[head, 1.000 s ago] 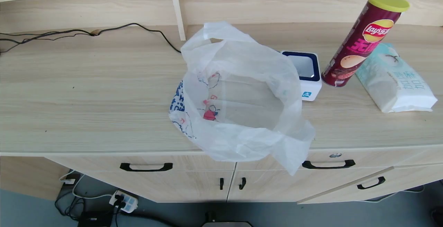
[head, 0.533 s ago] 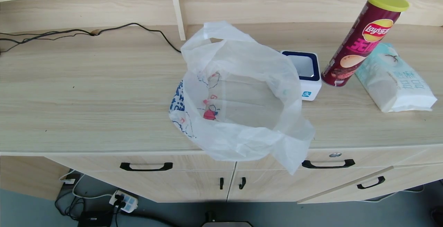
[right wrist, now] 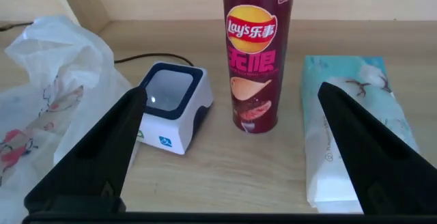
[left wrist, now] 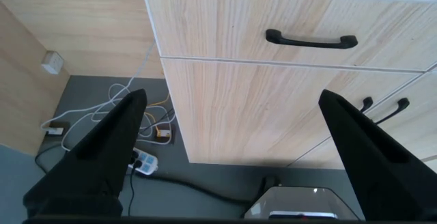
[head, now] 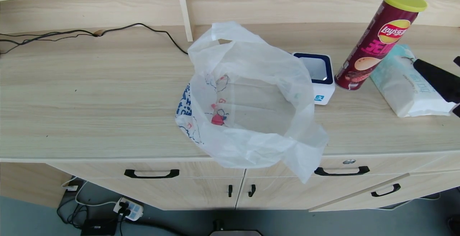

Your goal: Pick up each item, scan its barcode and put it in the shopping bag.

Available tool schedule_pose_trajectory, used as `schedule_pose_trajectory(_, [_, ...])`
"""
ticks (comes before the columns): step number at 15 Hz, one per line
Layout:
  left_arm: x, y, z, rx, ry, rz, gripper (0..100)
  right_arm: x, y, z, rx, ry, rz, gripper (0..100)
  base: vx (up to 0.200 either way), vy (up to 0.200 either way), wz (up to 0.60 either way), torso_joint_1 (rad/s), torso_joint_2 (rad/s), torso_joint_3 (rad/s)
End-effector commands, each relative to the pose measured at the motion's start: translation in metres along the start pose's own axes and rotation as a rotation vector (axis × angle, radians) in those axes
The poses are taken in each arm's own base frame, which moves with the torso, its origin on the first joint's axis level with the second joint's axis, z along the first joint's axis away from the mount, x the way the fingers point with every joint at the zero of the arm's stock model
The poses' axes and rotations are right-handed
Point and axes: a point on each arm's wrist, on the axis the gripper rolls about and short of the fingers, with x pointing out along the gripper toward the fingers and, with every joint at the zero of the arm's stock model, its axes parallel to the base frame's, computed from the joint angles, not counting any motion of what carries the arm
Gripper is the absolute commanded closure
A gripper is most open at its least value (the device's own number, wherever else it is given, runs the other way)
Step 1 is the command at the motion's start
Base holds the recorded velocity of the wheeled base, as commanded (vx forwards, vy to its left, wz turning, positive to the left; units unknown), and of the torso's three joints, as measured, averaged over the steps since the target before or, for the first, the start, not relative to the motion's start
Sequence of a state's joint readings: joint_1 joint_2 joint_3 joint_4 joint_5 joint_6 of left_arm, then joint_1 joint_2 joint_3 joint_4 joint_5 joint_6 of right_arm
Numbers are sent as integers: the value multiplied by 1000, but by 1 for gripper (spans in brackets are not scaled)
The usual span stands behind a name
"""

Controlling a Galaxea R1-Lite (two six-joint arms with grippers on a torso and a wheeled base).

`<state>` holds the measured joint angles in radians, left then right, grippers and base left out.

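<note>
Over the desk's [head: 90,95] right edge the right claw [right wrist: 232,89] now comes in, spread wide and empty, above the tissue pack [head: 406,85]: first pick looks imminent.

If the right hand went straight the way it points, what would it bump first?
Most likely the chips can, centred ahead of the open right hand. The scanner and tissue pack sit off to the sides. Depth is unclear.
</note>
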<state>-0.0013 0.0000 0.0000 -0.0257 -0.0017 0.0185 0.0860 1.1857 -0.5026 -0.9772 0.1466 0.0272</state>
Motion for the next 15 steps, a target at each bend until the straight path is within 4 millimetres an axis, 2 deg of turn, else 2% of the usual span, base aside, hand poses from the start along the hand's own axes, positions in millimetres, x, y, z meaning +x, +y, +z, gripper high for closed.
schedule_pose_trajectory(1, [0,0,0,0,1,0,0,40,-5,-41,21,129,29,0,0,0,0,0,0,0])
schedule_pose_trajectory(5, [0,0,0,-2,1,0,0,80,-15,-72,-17,31,57,0,0,0,0,0,0,0])
schedule_pose_trajectory(7, [0,0,0,0,1,0,0,88,-20,-82,-27,21,47,0,0,0,0,0,0,0])
schedule_pose_trajectory(11, [0,0,0,-2,1,0,0,104,-24,-87,-46,7,43,0,0,0,0,0,0,0])
schedule_pose_trajectory(15, [0,0,0,-2,1,0,0,127,-28,-77,-58,-68,41,0,0,0,0,0,0,0])
